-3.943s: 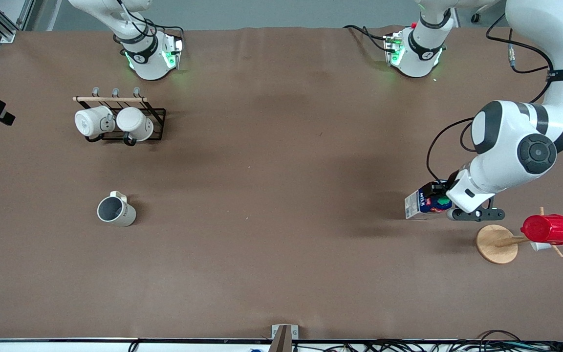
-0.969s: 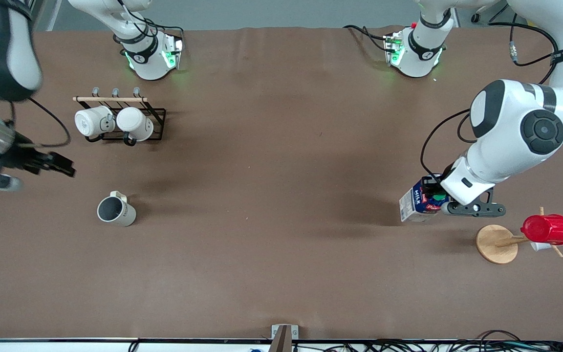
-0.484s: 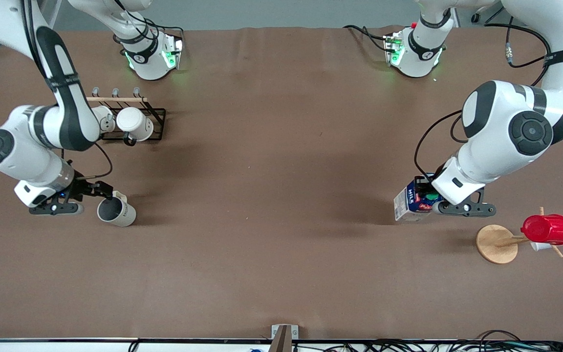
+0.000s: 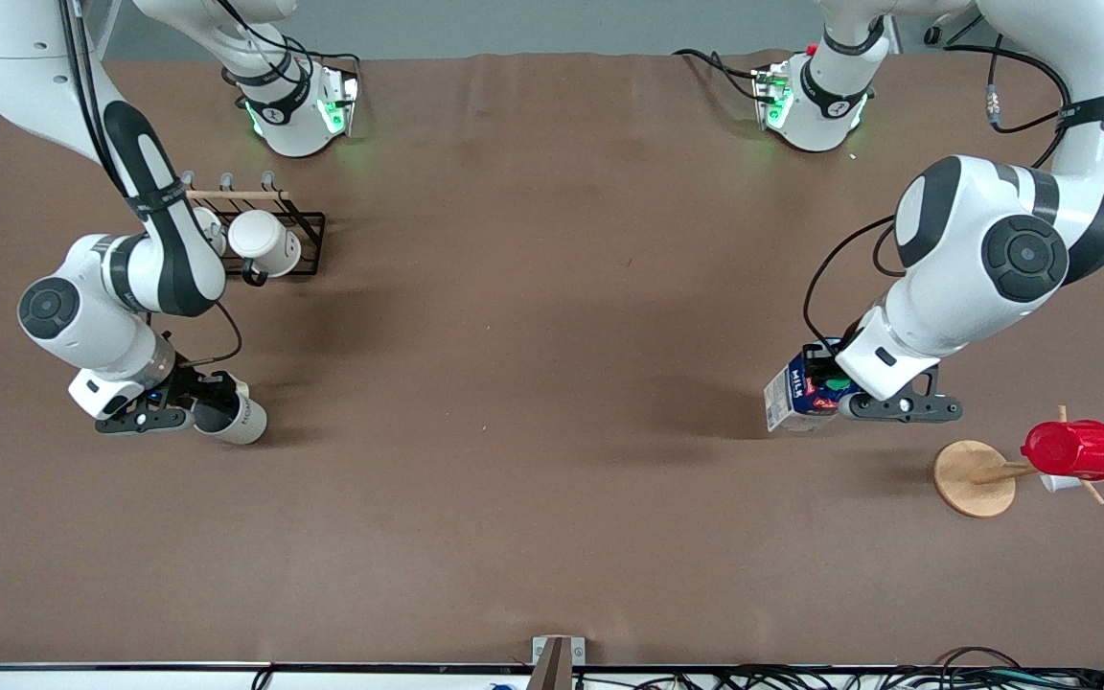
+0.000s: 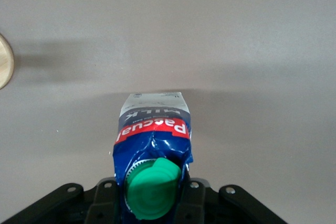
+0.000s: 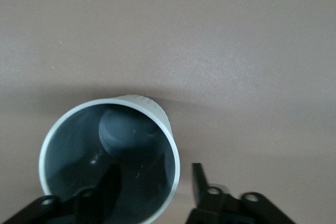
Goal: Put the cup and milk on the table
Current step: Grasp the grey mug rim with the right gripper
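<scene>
Cup point(image 4: 231, 419): stands upright on table point(image 4: 533, 383), nearer the front cam than the mug rack point(image 4: 269, 225); we see dark inside in the right wrist view point(image 6: 113, 156)
Right gripper point(image 4: 195, 412): at cup rim; wrist view shows one finger point(image 6: 111, 182) inside the mug, other outside the wall w/ a gap, so not clamped yet
Milk point(image 4: 798, 395): toward left arm's end, well apart from mug rack; clamped by left gripper point(image 4: 838, 395) at the gabled top, green cap point(image 5: 152, 190) up
Progress: we judge both picks underway; milk gripped, cup grasp not closed; both placements left
Hidden: carton base contact w/ table can't tell; cup handle covered in front view; a rack mug partly behind right arm
Other: red cup point(image 4: 1074, 449) on wooden stand point(image 4: 972, 477), untouched
</scene>
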Robot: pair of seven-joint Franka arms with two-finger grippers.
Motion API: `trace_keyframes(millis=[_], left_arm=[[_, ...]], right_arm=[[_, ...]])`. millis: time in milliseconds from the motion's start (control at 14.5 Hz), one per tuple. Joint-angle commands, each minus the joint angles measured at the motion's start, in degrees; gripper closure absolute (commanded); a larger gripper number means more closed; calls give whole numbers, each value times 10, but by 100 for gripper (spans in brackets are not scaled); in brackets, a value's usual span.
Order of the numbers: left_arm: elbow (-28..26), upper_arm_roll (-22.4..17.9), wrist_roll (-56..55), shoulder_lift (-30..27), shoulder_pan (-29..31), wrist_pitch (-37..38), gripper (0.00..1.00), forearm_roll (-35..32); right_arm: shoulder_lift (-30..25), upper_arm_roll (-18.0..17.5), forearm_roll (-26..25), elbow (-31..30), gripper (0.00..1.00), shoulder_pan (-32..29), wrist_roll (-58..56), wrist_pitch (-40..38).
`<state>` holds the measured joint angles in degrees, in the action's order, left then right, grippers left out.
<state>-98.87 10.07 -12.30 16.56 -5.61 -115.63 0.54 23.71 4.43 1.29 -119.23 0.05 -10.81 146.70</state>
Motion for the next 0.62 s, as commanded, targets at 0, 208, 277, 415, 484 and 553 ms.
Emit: trace_keyframes(millis=[0,208,277,415,484,553], left_arm=[[19,0,-15,8,-5,8,69,-9],[28,0,-38,13,-16,8,70,-6],[32,0,-48,15,-21,8,70,-7],[40,0,-73,21,-33,8,70,-7],[45,0,-83,22,-38,8,70,-6],[48,2,-95,27,-44,8,70,-5]], right_arm=[[-9,-4,-2,-4,100,-3,11,0],[-16,-6,-1,44,100,1,34,-100],[-26,-17,2,71,100,3,61,-156],[-32,-74,0,122,100,7,152,-232],[-32,-102,-4,145,100,10,201,-261],[-32,-124,-4,165,100,18,247,-286]])
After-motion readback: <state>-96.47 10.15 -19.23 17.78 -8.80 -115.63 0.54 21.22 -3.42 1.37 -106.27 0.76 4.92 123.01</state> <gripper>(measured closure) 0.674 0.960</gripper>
